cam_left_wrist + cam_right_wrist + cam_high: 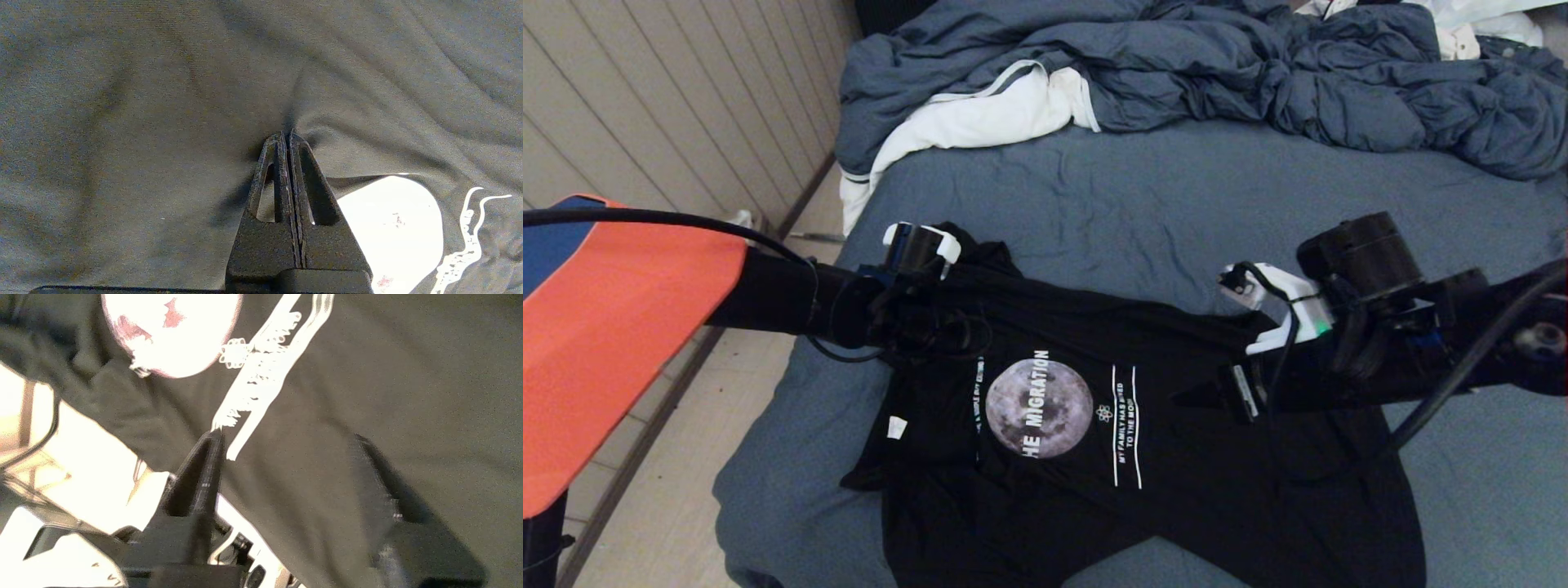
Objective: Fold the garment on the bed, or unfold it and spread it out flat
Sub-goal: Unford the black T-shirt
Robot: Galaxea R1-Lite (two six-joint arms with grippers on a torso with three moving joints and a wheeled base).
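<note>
The garment (1013, 523), a black T-shirt, lies on the bed (1176, 204) with its grey moon print (1039, 408) and white lettering facing up. My left gripper (952, 339) reaches in from the left onto the shirt's upper part, beside the print. In the left wrist view it (287, 134) is shut, and the creases of the garment (122, 122) run into its tips. My right gripper (1213, 396) hovers low over the shirt, right of the lettering. In the right wrist view it (288, 436) is open, its fingers (206, 465) wide apart over the garment (388, 375).
A crumpled blue-grey duvet (1258, 73) and a white cloth (980, 114) lie across the far end of the bed. An orange and blue panel (605, 327) stands at the left, over tiled floor (670, 506) past the bed's left edge.
</note>
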